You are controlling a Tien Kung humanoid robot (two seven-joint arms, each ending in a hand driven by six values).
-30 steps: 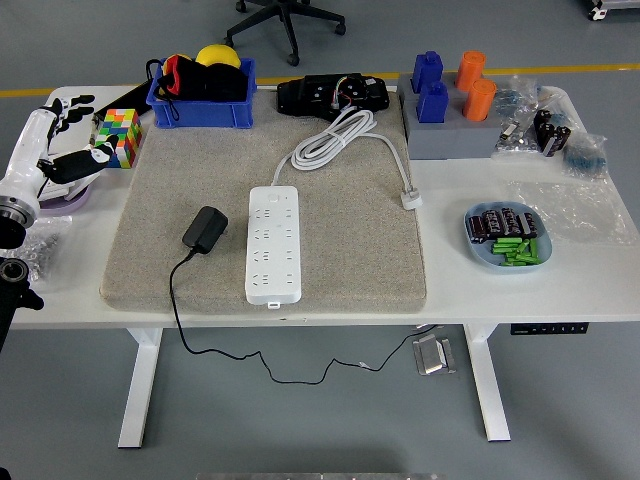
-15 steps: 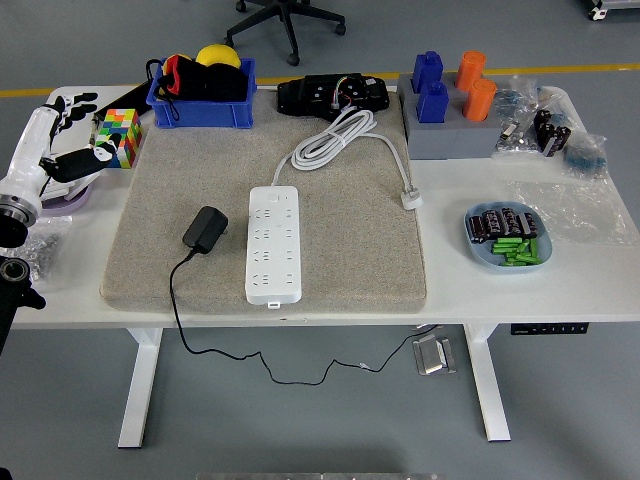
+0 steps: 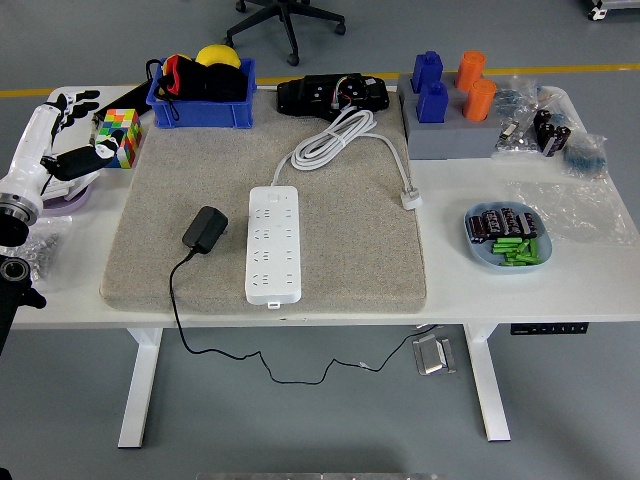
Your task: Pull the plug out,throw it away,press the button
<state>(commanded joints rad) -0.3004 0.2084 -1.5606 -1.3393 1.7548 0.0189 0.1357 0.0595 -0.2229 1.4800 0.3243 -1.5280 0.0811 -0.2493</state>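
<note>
Nearby, black plug (image 3: 205, 229) loose beside white power strip (image 3: 274, 244); left hand (image 3: 72, 135) spread, empty, by colour cube (image 3: 120, 137).

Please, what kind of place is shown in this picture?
Probably a robotics lab or test workshop: a white standing desk on a grey floor, a power strip laid out on a mat, and an office chair behind.

The white-cased left arm reaches in from the left edge, its left hand (image 3: 75, 135) raised with fingers spread, holding nothing
</note>
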